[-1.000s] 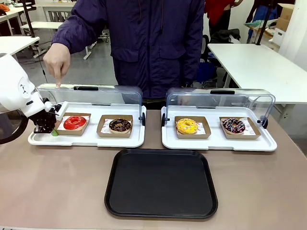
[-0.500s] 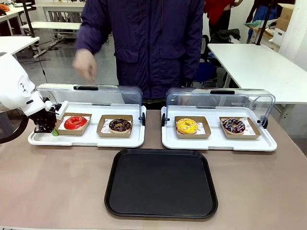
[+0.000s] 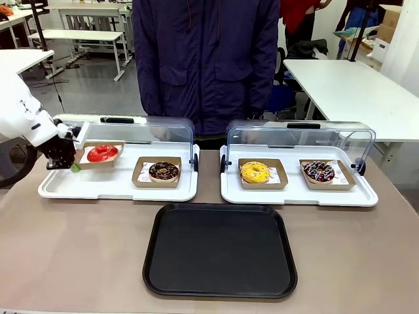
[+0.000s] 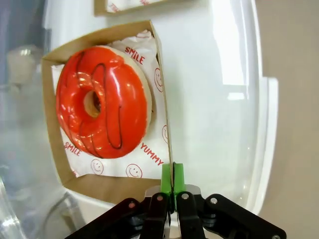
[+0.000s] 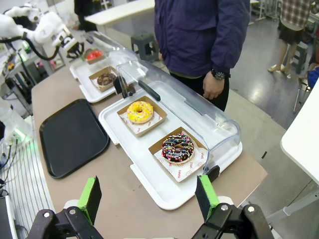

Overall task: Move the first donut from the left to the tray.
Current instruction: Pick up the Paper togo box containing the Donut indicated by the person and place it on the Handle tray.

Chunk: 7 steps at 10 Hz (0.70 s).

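My left gripper [image 3: 73, 166] has its 2 green pads pressed together on the thin side wall of the shallow brown cardboard holder [image 4: 164, 119], near a corner. In it lies the glossy red-glazed ring donut [image 4: 102, 102], smooth and shiny with thin dark lines across the icing, on white paper printed with red "SMILE" and "YUMMY" words and smiley faces. In the front view the donut [image 3: 102, 153] and its holder sit tilted, raised off the white plastic tray [image 3: 118, 190] at that tray's left end.

On the same white tray rests a dark chocolate donut [image 3: 163, 171] in its own brown holder, and a clear domed lid [image 3: 131, 134] stands open behind both. A second white tray [image 3: 298, 193] to the right holds a yellow-glazed donut [image 3: 255, 172] and a sprinkled chocolate donut [image 3: 319, 171] under another raised clear lid.

The large flat black rectangular plastic tray [image 3: 220, 252], matte with rounded corners and a raised rim, lies on the brown tabletop [image 3: 72, 255] nearer me, between the 2 white trays. A person in a dark blue jacket [image 3: 209, 59] stands at the far side.

My right gripper [image 5: 149, 199] hangs above the table's right end with its green-padded fingers wide apart, holding nothing.
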Available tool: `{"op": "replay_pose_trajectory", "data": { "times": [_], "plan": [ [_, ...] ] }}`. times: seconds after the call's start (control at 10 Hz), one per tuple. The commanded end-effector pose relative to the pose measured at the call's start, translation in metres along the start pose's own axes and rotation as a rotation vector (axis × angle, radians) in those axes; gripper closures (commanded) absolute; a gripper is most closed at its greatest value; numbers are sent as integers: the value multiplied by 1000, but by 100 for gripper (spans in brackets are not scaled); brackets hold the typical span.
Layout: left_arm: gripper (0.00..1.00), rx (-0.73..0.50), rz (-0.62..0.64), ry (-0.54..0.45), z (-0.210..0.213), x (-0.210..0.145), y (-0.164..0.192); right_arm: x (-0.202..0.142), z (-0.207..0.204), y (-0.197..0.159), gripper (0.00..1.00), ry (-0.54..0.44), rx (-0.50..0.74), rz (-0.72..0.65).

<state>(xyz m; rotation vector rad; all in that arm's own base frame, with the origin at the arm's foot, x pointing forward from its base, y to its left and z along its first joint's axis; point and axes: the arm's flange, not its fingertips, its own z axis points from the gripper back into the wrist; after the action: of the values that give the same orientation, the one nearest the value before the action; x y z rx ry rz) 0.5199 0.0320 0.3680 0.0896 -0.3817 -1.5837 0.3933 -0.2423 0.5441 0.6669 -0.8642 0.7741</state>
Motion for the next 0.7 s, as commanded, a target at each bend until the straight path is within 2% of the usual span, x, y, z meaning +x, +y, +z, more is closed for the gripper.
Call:
{"op": "replay_pose_trajectory", "data": {
  "times": [0.0,0.3,0.6],
  "plan": [
    [98,55,-30,-14,24,26,-18,2,1,-1,0,-23,3,22],
    [98,19,-40,-39,58,76,-47,2,1,-1,0,-23,3,22],
    [98,-7,-73,-59,75,142,-113,2,1,-1,0,-23,3,22]
  ]
}}
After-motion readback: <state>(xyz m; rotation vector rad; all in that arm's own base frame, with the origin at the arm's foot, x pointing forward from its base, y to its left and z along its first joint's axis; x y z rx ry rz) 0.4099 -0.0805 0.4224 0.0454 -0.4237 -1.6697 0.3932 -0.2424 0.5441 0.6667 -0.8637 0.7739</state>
